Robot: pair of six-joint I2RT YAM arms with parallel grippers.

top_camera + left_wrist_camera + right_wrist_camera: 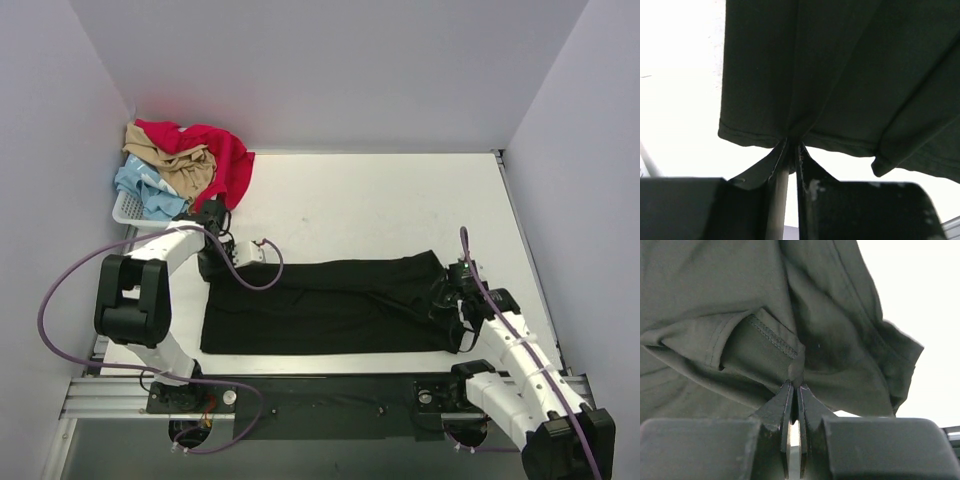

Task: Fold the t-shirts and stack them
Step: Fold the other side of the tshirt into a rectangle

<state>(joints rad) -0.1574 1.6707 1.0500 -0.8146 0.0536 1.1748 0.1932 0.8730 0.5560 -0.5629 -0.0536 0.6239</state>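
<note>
Pale walls [330, 70] enclose the white table [380, 200] on three sides. At its far left corner a basket [127, 208] holds red, tan and pale blue t-shirts [190, 165]. The black t-shirt [330, 305] lies across the near part; the left gripper [790, 145] is slightly open at its left hem, the right gripper [795, 386] pinches its right end.

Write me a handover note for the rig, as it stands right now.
Left gripper: slightly open at the black t-shirt, around its hem at the left end.
Right gripper: shut on the same shirt's right end.
Shirt lies as a long band across the near table, seemingly part-folded.
Heaped on the white basket, far left: red t-shirt, tan t-shirt, pale blue t-shirt.
Nothing stacked yet. Left: finish this fold, then fold the other three.
</note>
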